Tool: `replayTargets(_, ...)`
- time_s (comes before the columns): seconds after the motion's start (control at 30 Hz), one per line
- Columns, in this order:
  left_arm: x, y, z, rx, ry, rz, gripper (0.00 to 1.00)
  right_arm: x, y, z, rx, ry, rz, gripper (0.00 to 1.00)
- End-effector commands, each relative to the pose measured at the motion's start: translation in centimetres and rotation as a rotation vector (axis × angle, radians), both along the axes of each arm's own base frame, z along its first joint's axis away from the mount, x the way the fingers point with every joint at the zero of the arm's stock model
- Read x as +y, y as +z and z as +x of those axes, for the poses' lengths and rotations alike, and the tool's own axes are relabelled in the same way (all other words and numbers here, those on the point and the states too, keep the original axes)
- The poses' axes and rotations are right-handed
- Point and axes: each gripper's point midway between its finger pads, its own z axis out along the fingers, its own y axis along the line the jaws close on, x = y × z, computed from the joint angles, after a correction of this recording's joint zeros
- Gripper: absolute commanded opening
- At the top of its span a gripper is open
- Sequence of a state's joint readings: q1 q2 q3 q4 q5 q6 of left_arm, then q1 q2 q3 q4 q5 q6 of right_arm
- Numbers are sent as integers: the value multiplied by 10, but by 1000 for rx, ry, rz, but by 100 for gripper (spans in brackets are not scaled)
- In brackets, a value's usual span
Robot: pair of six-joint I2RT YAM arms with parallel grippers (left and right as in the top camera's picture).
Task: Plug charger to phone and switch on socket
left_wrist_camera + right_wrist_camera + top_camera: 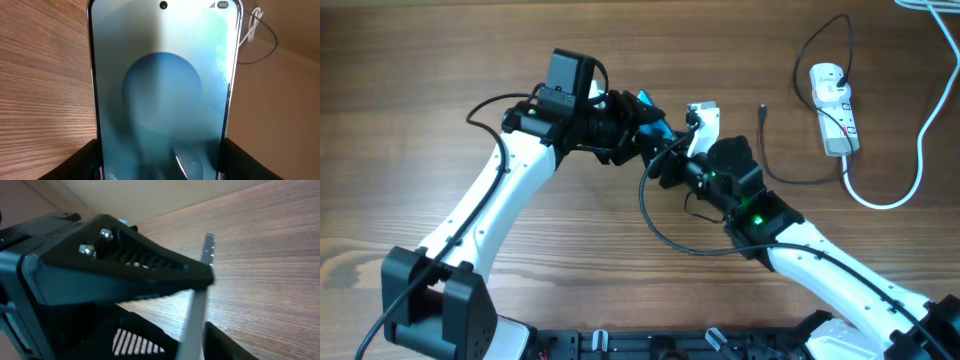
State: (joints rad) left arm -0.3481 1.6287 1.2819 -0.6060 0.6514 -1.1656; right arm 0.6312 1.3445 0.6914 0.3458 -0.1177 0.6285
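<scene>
phone (162,85): fills the left wrist view; teal-blue screen lit, "100" read at its top corner; lifted off the table and held at its lower end.
left gripper (636,120): closed on the phone, with dark fingers (75,162) pressed against both long edges.
right gripper (210,305): just beside the left gripper at mid-table; a thin pale strip (196,315) is seen edge-on between its black fingers; whether it is clamped cannot be told.
charger (790,181): thin black cable laid on the table; plug tip (762,111) lies free between the right gripper and the socket, touched by neither gripper.
socket (835,108): white power strip lying flat at the far right; switch position too small to be read.
white cable (920,150): curved from the socket toward the right edge.
table (440,60): brown wood grain.
wall (165,195): plain beige, seen past the table edge.
</scene>
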Motion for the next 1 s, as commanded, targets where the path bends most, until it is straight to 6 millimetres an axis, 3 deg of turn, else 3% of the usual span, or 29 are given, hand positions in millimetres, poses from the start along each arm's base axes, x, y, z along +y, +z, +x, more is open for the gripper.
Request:
replayTargets(0.0, -7, 12, -6, -24, -19, -15, 59, -2, -2, 6, -3, -47, -18, 50)
replayTargets(0.1, -10, 14, -9, -4, -27, -41, 59, -7, -5, 8, 0, -78, -33, 31)
replayTargets(0.27, -14, 14, -12, -4, -39, -43, 59, -5, -5, 7, 35, -79, 8, 24)
replayTargets(0.37, -16, 14, -13, -5, -43, -40, 59, -3, -5, 5, 40, -65, 11, 14)
replayTargets(0.53, -16, 14, -13, -5, -42, -40, 60, 3, -4, 0, 51, -24, 28, 6)
replayTargets(0.6, -16, 14, -13, -5, -43, -40, 64, 2, 3, -1, 58, -33, 59, 5)
replayTargets(0.67, -16, 14, -13, -5, -43, -40, 80, 0, 18, -4, 38, -37, 93, 5)
replayTargets(0.73, -16, 14, -13, -8, -46, -40, 87, -4, 34, -7, 28, -46, 141, 5)
replayTargets(0.8, -16, 17, -9, -73, -80, -35, 99, -18, 34, -3, 149, -135, 250, 5)
replayTargets(0.9, -6, 26, 1, -242, -156, 3, 100, -51, 6, 8, 468, -334, 455, 5)
replayTargets(0.97, 9, 26, 8, -285, -118, 74, 100, -62, -10, 5, 663, -412, 571, 5)
